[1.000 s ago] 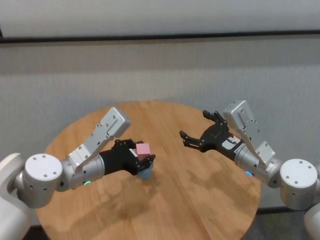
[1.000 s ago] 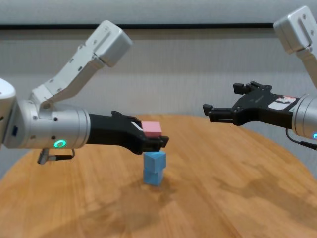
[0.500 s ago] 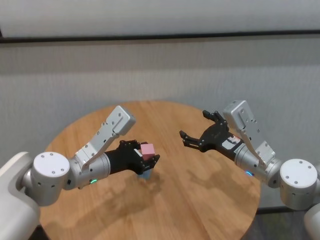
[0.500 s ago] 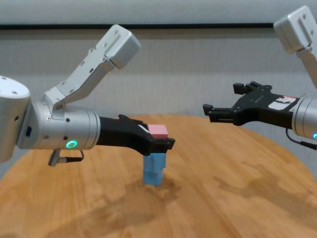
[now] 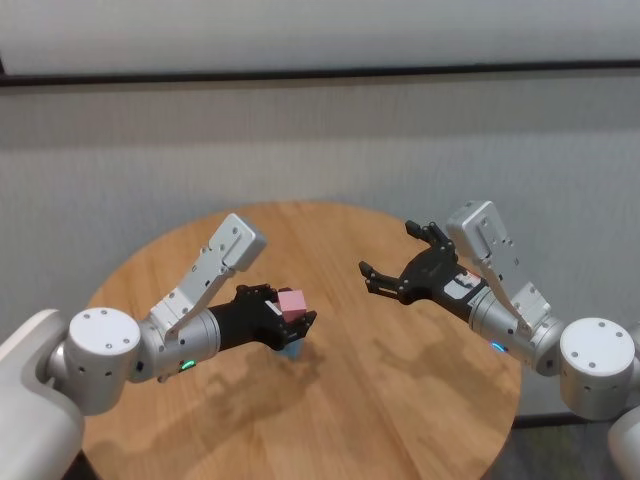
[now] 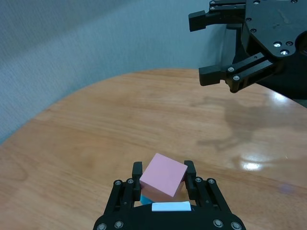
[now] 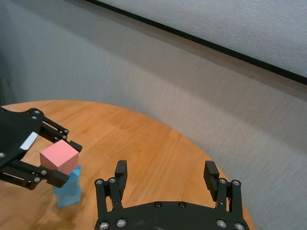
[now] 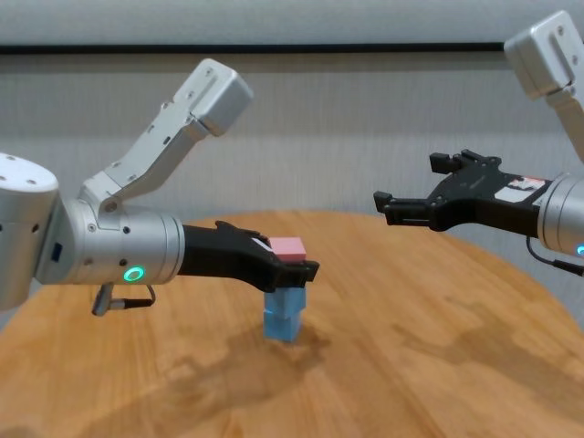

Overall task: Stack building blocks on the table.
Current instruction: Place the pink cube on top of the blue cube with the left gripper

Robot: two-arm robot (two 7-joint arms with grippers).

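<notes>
Wood-grain, light brown and round, the table (image 8: 438, 365) fills the lower part of the head and chest views and carries every other item. Left arm (image 8: 100, 255) reaches from the left toward the table's middle; its gripper (image 8: 290, 267) is clamped on the pink block (image 8: 288, 247), one finger pressed to each side face, as the left wrist view shows (image 6: 163, 175). Right arm (image 8: 561, 219) stands on the right side, its gripper (image 8: 406, 206) raised well above the table with fingers spread apart and nothing between them. Two light blue blocks (image 8: 284, 314) stand near the table's centre, one stacked upon the other, the upper turned slightly relative to the lower. Pink block sits directly over this blue pair, at or just above its top face; whether the surfaces touch cannot be told.
</notes>
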